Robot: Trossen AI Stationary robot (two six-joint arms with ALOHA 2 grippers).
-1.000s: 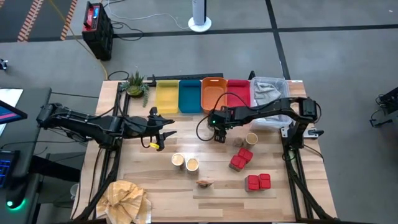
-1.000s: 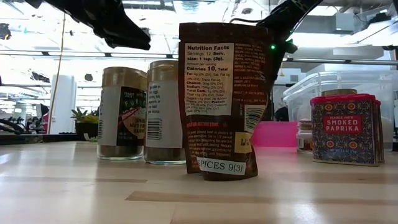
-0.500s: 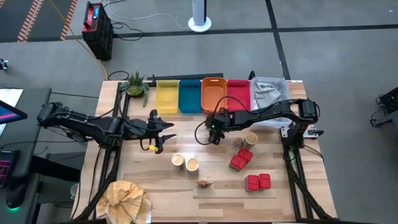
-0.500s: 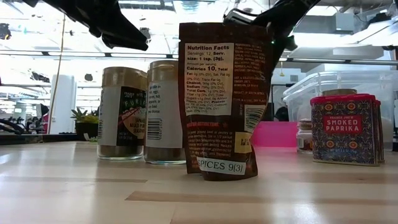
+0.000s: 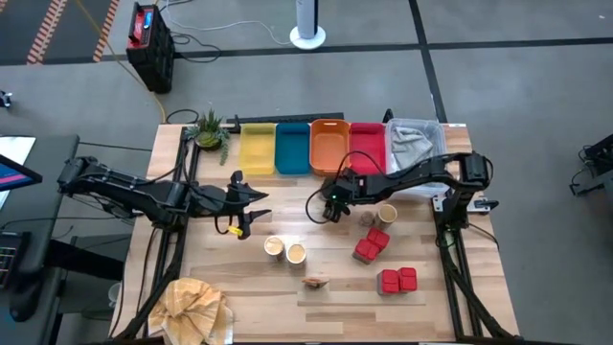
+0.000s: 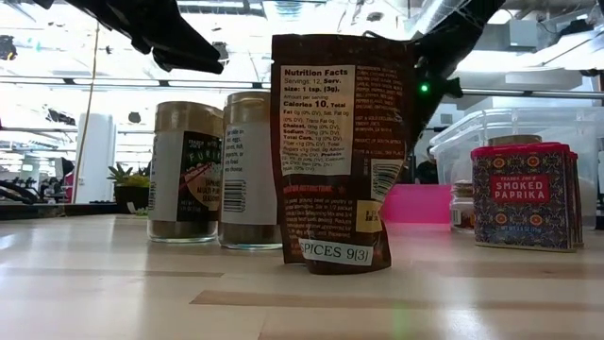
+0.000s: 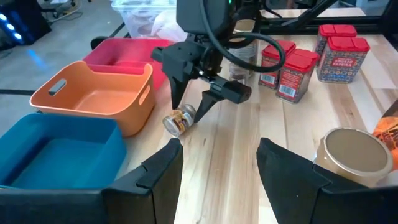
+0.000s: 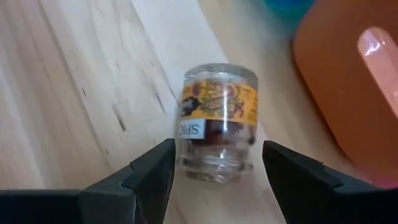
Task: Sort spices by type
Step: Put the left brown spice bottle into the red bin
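A tiny brownish jar lies on its side on the table just in front of the orange tray; it also shows in the left wrist view. My right gripper is open, pointing down over the jar with one finger on each side of it, touching nothing; it also shows in the high view. My left gripper is open and empty at the table's left middle. Two pale tubs, a third tub, red packs and the dark-tan packet stand on the table.
Yellow, blue, orange and red trays line the far edge, with a clear bin to their right and a plant to their left. A yellowish-tan cloth lies at the near left corner.
My right gripper has shifted a little toward the table's left edge above the small jar, and its wrist has tipped slightly. Its fingers stay open. The jar and the other spices have kept their places.
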